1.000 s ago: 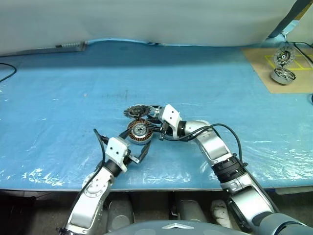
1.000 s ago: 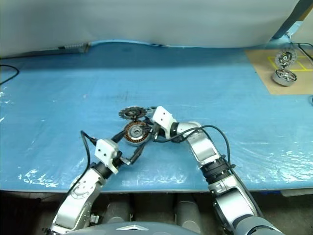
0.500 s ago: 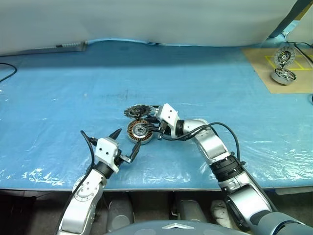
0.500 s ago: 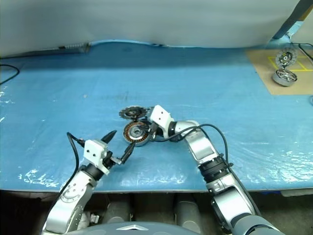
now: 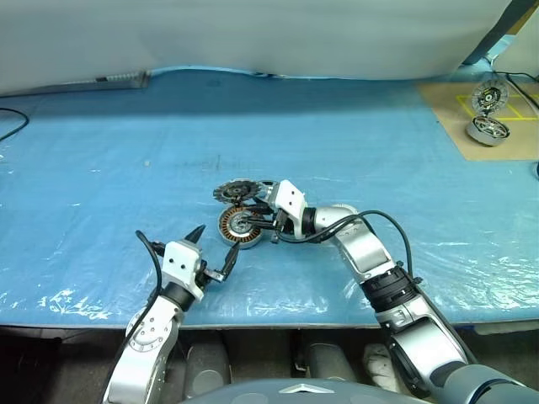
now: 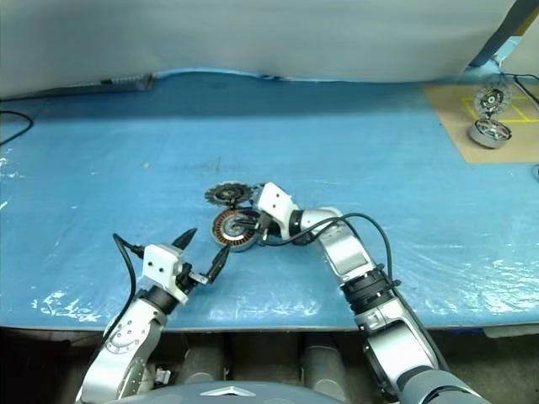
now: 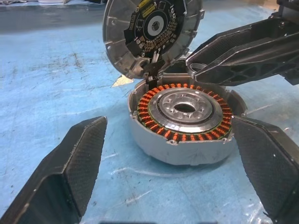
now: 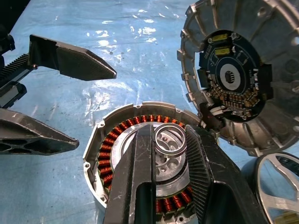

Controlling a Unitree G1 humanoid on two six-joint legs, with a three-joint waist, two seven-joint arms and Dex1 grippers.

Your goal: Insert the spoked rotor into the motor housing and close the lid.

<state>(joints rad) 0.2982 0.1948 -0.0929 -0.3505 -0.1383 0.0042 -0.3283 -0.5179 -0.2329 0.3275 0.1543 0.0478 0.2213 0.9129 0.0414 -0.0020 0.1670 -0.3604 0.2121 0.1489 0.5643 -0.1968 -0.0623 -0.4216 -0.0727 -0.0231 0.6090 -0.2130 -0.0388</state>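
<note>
The motor housing (image 5: 239, 228), a grey cup ringed with copper windings, sits on the blue sheet near the middle. Just behind it the lid (image 5: 237, 191) leans tilted, its dark circuit face (image 8: 231, 77) turned toward the housing. The spoked rotor (image 8: 279, 183) lies flat beside the lid, partly cut off. My right gripper (image 5: 255, 220) reaches over the housing from the right, shut on a small silver ring (image 8: 168, 139) above the housing's centre. My left gripper (image 5: 216, 241) stands open in front of the housing, a little apart from it and touching nothing.
A cardboard sheet (image 5: 514, 139) at the far right carries two more motor parts (image 5: 488, 95) (image 5: 487, 128). A power strip (image 5: 118, 81) lies at the back left and a black cable (image 5: 10, 124) at the left edge. A white backdrop closes the back.
My left gripper has drawn back to the left, away from the housing, still open. The right gripper has stayed over the housing with the ring.
</note>
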